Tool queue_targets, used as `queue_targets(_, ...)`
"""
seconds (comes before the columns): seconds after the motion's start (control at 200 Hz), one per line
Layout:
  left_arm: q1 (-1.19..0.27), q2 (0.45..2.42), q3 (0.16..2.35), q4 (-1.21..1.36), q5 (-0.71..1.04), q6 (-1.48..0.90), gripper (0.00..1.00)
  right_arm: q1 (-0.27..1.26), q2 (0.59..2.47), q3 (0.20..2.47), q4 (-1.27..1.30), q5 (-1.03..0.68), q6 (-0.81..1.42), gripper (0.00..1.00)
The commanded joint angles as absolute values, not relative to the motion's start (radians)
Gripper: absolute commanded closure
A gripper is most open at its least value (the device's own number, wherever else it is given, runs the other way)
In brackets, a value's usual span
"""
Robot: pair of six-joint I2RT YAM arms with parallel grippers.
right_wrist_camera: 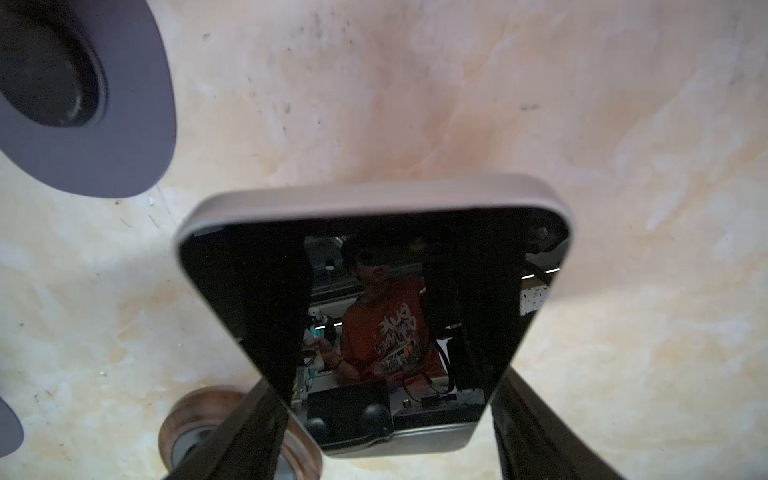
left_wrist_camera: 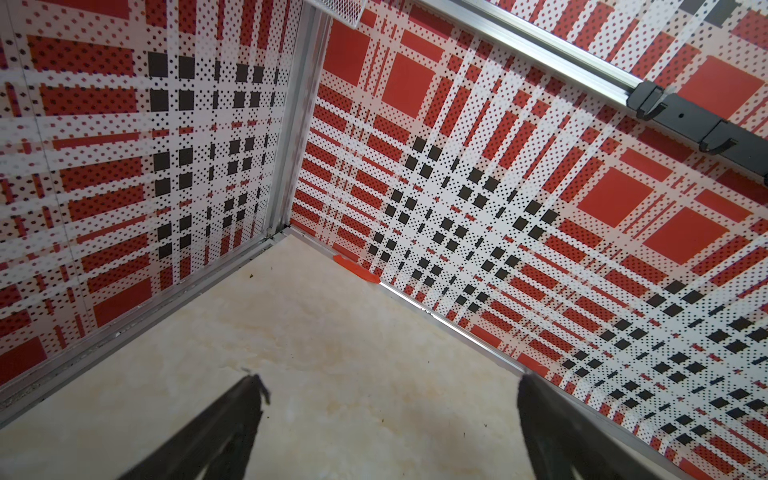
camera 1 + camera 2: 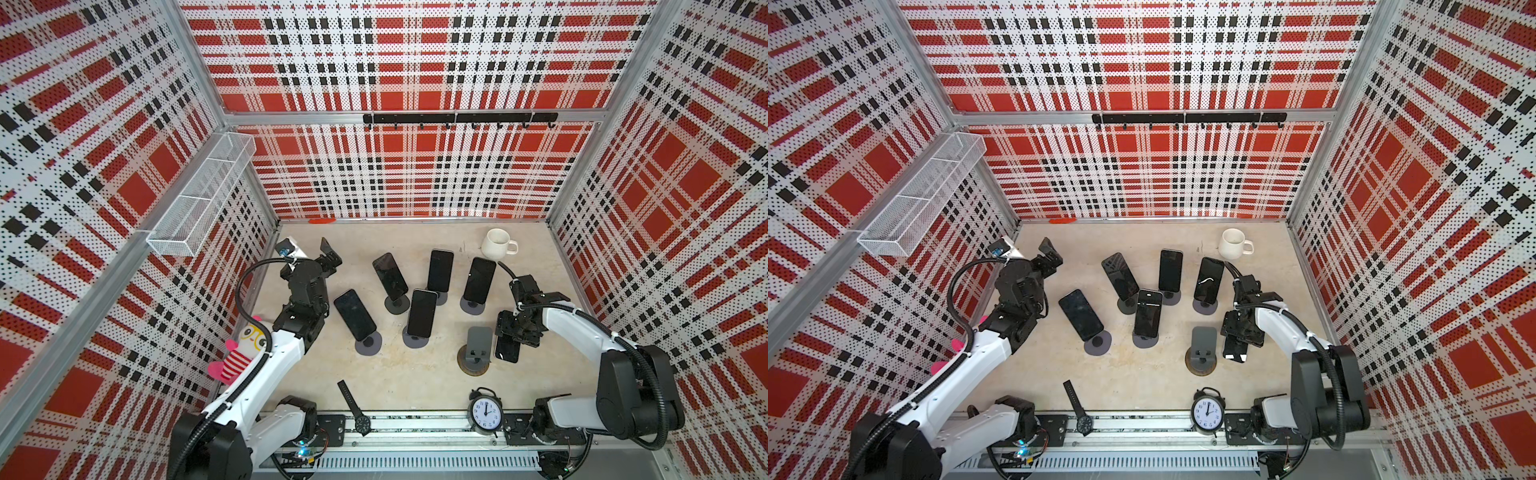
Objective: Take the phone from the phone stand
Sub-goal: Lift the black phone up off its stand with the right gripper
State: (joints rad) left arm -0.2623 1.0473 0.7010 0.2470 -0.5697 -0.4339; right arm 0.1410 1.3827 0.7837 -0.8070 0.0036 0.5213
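Closest in, the phone (image 1: 374,332) sits pinched by its side edges in the right gripper (image 3: 515,332), off the grey phone stand (image 3: 478,347) and just beside it. Removal looks nearly done; next it must go down flat on the bare table (image 3: 415,374) before release. The left gripper (image 2: 386,382) hangs wide open and empty.
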Motion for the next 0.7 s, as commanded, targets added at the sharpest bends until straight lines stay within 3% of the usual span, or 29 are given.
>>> queue_targets(0.0,-0.256,1.037,0.689,0.273,-0.596,-0.401,0.02,0.137,1.408,0.816,-0.819,0.030,0.501,0.32)
queue_targets(0.691,-0.211,1.059,0.684,0.276,-0.606,-0.387,0.02,0.137,1.522,0.833,-0.833,0.064,0.487,0.30)
